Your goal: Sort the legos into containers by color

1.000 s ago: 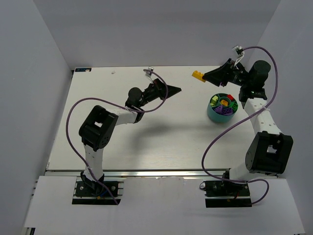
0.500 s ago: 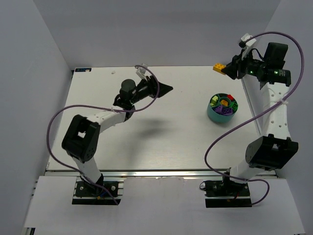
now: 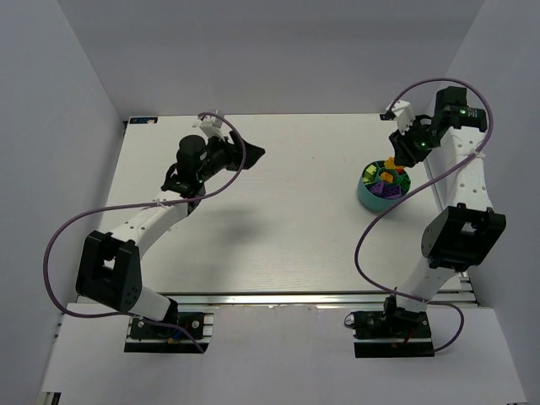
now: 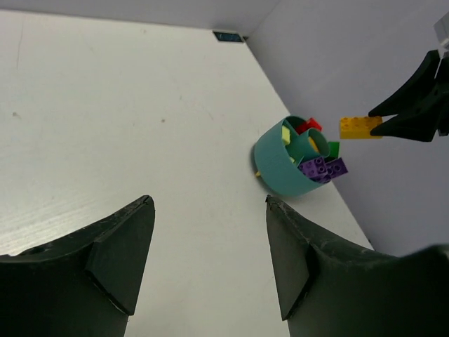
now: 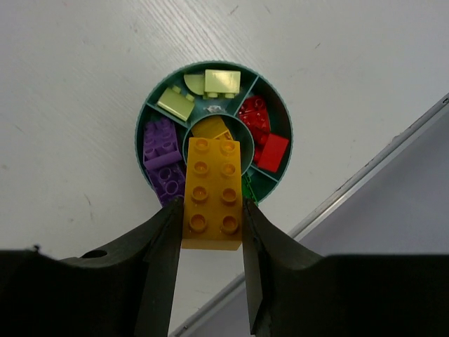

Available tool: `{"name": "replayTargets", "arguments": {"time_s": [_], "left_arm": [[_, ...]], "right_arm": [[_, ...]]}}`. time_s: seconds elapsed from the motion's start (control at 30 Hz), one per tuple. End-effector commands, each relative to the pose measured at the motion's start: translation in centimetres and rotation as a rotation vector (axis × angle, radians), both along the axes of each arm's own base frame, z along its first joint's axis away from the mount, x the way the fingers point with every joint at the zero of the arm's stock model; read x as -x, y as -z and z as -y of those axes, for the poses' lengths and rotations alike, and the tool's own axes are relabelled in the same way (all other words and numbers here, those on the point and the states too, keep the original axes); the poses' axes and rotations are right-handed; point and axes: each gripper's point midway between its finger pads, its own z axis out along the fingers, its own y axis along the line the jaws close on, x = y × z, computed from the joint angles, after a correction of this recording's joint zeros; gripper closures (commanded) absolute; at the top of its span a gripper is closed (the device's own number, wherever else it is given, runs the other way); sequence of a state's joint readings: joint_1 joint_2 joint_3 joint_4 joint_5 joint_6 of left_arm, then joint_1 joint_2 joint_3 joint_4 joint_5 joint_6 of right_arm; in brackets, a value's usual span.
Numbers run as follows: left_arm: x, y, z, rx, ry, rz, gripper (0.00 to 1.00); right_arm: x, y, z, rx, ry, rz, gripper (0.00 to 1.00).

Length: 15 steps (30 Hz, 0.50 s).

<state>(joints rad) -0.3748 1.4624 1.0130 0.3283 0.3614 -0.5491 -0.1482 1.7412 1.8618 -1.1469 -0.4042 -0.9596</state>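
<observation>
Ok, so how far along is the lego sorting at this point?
Nearly done, it seems. Purple bricks, lime bricks and red bricks lie in separate compartments of the teal bowl. The right gripper holds an orange brick over the central cup. To do: release it there. The left gripper is open and empty; no other loose brick shows.

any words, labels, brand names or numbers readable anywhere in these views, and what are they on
Nothing can be read in any view.
small dark label at a far corner of the table: too small and blurred to read.
orange brick, on its studs: no lettering legible.
teal bowl: no print visible.
</observation>
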Motion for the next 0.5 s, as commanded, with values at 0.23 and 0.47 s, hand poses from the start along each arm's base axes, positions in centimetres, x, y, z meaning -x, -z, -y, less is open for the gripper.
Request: {"name": "replayTargets", "arguments": {"time_s": [0.23, 0.47], "left_arm": [[1.4, 0.4, -1.2, -0.032, -0.020, -0.003, 0.25], [1.4, 0.7, -1.6, -0.034, -0.031, -0.011, 0.25]], "right_arm": [[-1.3, 2.1, 1.3, 0.180, -0.054, -0.056, 0.94], [-1.7, 3.6, 1.5, 0.269, -0.077, -0.090, 0.94]]}}
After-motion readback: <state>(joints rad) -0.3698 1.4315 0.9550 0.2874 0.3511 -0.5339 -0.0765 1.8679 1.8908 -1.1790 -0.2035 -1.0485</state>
